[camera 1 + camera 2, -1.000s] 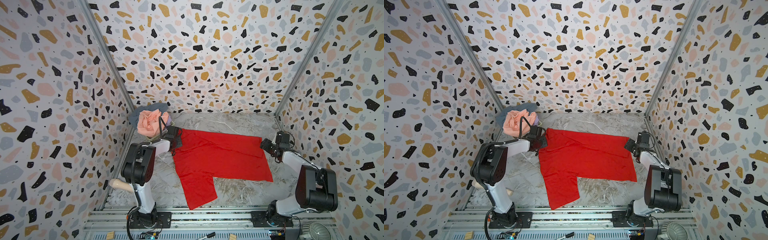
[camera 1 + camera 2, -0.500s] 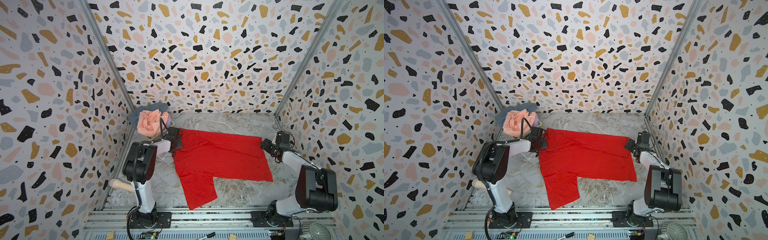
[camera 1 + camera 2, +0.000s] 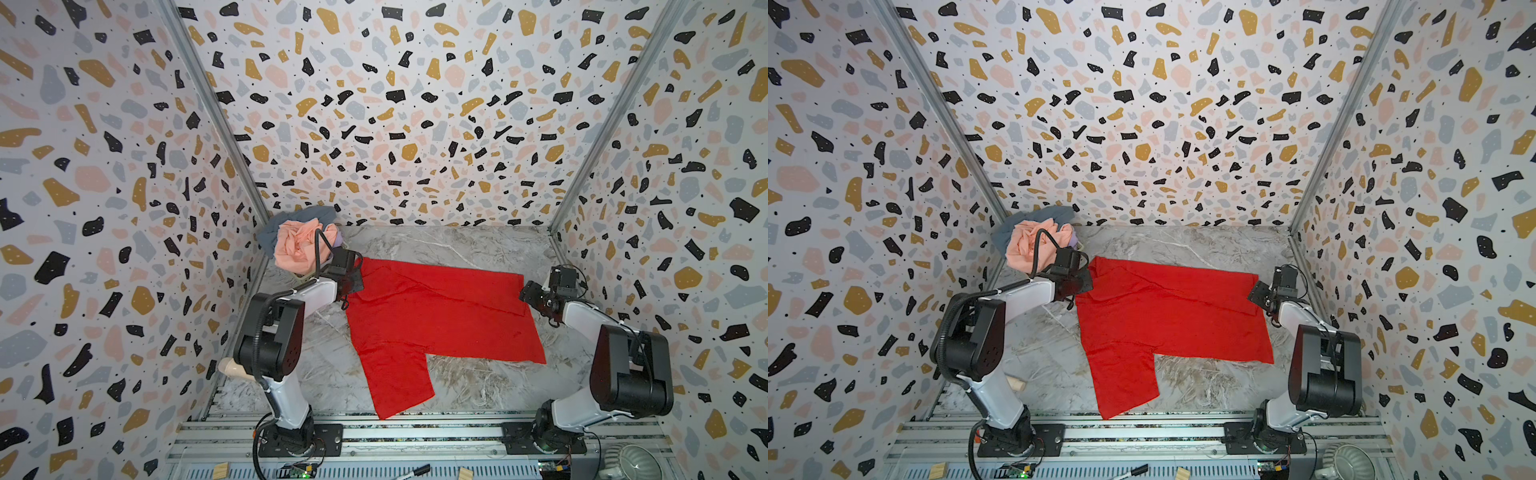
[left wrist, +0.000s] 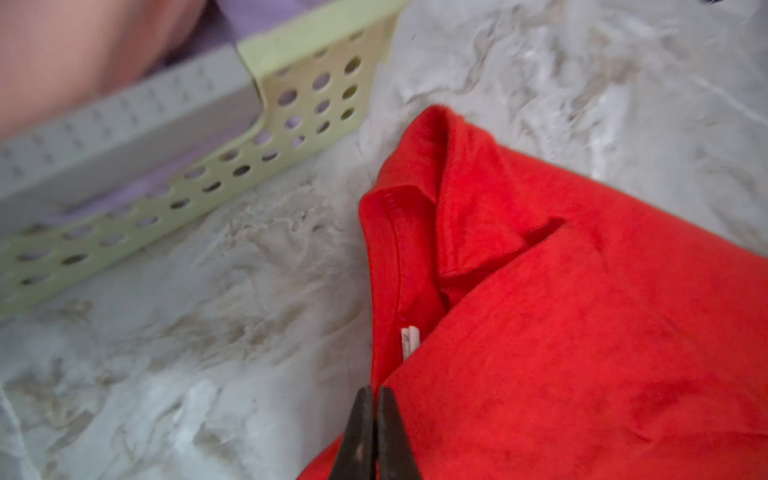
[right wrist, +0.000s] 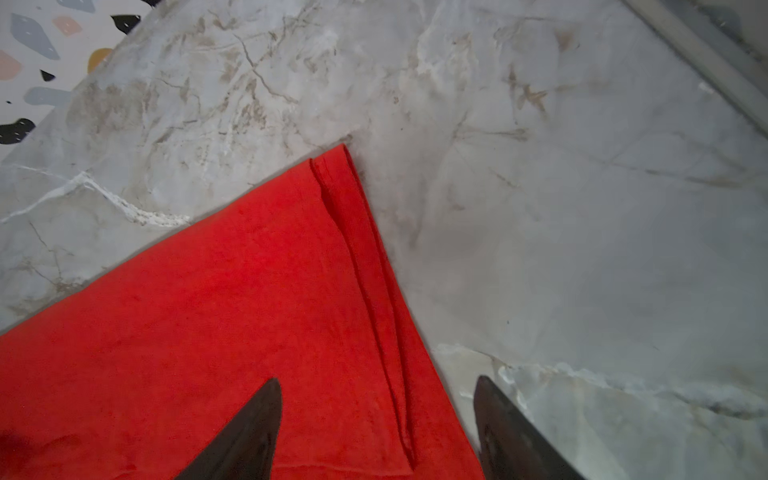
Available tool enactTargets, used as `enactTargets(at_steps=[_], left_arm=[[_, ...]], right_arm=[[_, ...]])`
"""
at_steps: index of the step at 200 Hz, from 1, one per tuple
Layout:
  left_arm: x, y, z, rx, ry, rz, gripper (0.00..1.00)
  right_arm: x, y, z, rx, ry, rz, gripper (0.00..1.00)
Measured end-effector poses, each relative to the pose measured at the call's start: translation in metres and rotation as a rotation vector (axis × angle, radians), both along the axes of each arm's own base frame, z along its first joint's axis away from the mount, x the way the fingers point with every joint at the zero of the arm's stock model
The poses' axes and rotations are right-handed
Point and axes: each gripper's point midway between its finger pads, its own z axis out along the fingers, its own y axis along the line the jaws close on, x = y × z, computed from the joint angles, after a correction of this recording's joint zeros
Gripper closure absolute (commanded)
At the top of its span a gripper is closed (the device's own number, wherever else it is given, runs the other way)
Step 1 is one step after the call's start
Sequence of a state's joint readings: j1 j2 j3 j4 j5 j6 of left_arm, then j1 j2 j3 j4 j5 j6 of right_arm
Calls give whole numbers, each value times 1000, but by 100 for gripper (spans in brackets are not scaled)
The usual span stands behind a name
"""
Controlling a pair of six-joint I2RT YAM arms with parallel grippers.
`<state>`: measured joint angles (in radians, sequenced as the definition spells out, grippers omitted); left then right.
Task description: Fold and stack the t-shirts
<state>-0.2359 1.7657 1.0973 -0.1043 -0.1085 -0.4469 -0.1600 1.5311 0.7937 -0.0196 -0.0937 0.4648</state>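
A bright red t-shirt (image 3: 440, 316) (image 3: 1167, 316) lies spread flat on the marble table, one sleeve toward the front. My left gripper (image 3: 352, 286) (image 3: 1079, 286) (image 4: 374, 392) is at its far left edge by the collar, and its jaws are shut on the red cloth (image 4: 582, 332). At the shirt's far right corner my right gripper (image 3: 524, 293) (image 3: 1256, 293) (image 5: 376, 379) stands open, straddling the hem (image 5: 374, 291). More t-shirts are piled at the back left: peach-pink (image 3: 297, 245), grey-blue (image 3: 291, 218) and lilac (image 4: 257, 16).
A pale yellow-green perforated basket (image 4: 316, 95) holds the pile, close beside the left gripper. Speckled walls enclose the table on three sides. A metal rail (image 3: 415, 432) carrying both arm bases runs along the front, with a marker pen (image 3: 417, 471) and wooden blocks.
My left gripper's jaws have closed on the red shirt's edge by the collar. Both arms have moved slightly and the shirt lies as before.
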Motion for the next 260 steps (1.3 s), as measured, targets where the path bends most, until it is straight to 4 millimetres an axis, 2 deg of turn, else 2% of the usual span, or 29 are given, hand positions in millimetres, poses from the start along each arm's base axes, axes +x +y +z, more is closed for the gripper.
enactTargets(at_steps=[30, 98, 141, 161, 174, 196, 210, 233, 260], left_arm=[[3, -8, 21, -33, -44, -32, 100], [2, -15, 25, -62, -45, -63, 100], [2, -13, 28, -54, -54, -61, 99], [2, -12, 28, -46, -52, -58, 93], [2, -11, 27, -40, -50, -58, 92], [2, -10, 27, -35, -51, -54, 92], [2, -9, 27, -32, -51, -53, 87], [2, -9, 25, -31, -47, -54, 88], [2, -9, 18, -27, -31, -54, 87]], right_arm=[[-6, 6, -13, 28, 33, 12, 44], [-13, 25, -40, 56, 118, 46, 52], [-4, 32, -42, 39, 116, 64, 71], [-3, 31, -43, 26, 120, 60, 70], [-3, 30, -43, 15, 121, 56, 66], [-3, 27, -43, -2, 125, 50, 66], [-4, 26, -43, -10, 127, 51, 66], [-4, 26, -43, -16, 134, 55, 76], [-6, 27, -44, -18, 141, 62, 81]])
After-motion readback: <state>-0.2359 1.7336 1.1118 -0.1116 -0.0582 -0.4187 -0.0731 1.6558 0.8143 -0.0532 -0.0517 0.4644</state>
